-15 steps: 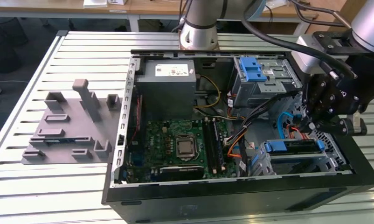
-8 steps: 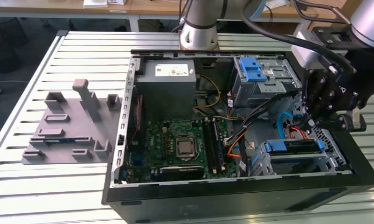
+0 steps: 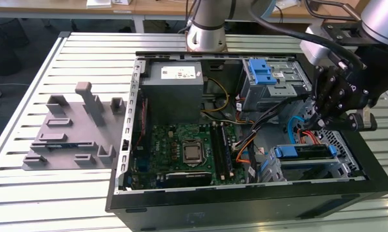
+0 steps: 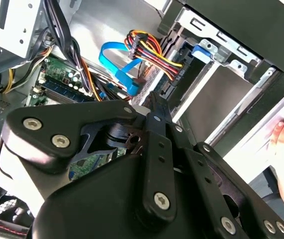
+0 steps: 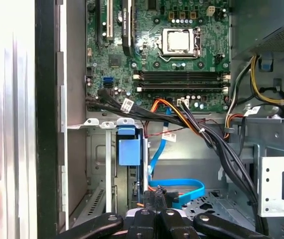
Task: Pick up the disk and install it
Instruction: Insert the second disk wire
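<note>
Hovering my gripper above the disk, already seated in its cage at 4 o'clock of the case; fingers pressed together, holding nothing.

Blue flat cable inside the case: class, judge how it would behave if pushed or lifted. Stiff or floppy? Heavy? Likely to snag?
Probably floppy: the blue flat cable lies in loose curves and a loop. Likely light, being a thin ribbon. It might snag rather than slide, since it runs close to the black cable bundle.
</note>
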